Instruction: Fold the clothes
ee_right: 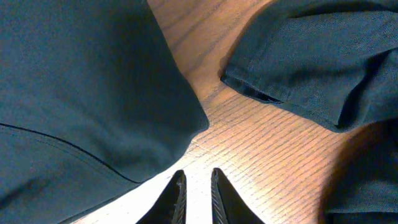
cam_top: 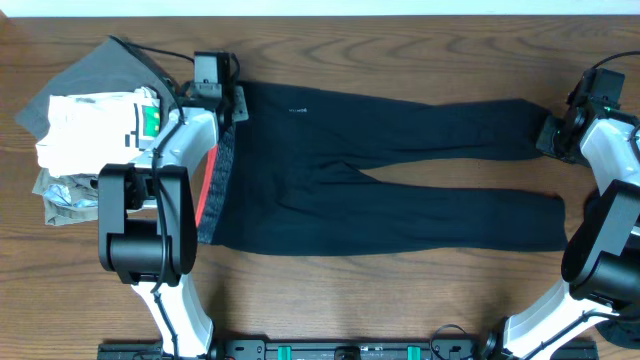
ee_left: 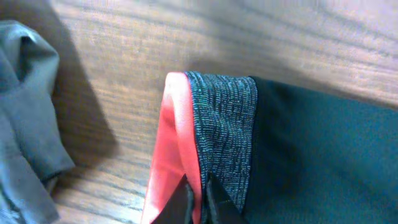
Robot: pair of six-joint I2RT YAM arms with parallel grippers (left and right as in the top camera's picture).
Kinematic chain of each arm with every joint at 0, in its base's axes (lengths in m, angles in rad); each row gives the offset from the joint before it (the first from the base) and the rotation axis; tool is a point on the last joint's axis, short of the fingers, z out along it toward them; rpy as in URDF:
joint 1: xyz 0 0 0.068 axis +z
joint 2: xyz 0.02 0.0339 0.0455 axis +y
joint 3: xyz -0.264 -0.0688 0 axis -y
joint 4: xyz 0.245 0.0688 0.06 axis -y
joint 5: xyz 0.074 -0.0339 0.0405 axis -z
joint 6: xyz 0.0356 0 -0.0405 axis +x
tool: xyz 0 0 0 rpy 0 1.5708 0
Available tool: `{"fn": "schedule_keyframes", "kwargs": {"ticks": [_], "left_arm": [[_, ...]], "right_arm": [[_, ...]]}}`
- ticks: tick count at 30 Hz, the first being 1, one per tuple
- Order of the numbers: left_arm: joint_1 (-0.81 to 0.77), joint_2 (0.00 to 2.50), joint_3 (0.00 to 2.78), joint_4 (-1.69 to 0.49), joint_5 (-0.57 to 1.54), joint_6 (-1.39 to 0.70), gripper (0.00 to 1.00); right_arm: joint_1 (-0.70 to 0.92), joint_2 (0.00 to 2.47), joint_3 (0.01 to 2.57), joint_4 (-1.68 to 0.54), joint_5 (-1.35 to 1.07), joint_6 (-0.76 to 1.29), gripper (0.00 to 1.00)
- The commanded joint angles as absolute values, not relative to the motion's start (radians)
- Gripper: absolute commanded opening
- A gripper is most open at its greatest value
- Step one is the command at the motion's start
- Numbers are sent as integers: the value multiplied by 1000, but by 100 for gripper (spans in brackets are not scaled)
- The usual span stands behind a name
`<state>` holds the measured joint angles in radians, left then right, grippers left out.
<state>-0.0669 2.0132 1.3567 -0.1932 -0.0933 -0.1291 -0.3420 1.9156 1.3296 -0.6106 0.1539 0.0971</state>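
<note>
Wood-grain surface [cam_top: 400, 290]: your black leggings with the grey-and-coral waistband [cam_top: 390, 170] lie flat, unfolded. Left fingers [ee_left: 198, 198] pinch the waistband corner; right fingers [ee_right: 198, 193] nearly closed, empty, by the far leg hem. Folded pile [cam_top: 90, 130] beside; folding not begun.

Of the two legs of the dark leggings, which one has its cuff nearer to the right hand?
The upper leg of the dark leggings, farther from the robot bases: its cuff ends beside the right hand. The lower leg ends nearer the bases.
</note>
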Motion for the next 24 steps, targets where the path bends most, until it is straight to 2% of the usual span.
{"fn": "schedule_keyframes", "kwargs": {"ticks": [1,2,3,10,12,15,16,19,21,24], "left_arm": [[-60,2001,1421,-234,-104,-135,35],[-60,1998,1426,-253,-96,-134,52],[-60,1992,1427,-273,-93,-134,64],[-63,1936,1427,-551,-85,-136,75],[-63,1921,1427,-640,-86,-135,80],[-63,1898,1427,-745,-86,-136,86],[-63,1887,1427,-775,-86,-136,88],[-63,1850,1427,-838,-87,-144,89],[-63,1815,1427,-873,-87,-161,90],[-63,1767,1427,-929,-87,-206,90]], "right_arm": [[-361,1917,1327,-613,160,88,14],[-361,1917,1327,-613,161,88,14],[-361,1917,1327,-611,160,88,14],[-361,1917,1327,-649,157,89,18],[-362,1916,1327,-665,143,89,34],[-362,1906,1327,-697,141,95,45],[-362,1898,1328,-710,139,101,53],[-362,1860,1328,-746,112,109,91],[-362,1821,1328,-783,92,127,97],[-365,1746,1328,-869,89,179,99]]}}
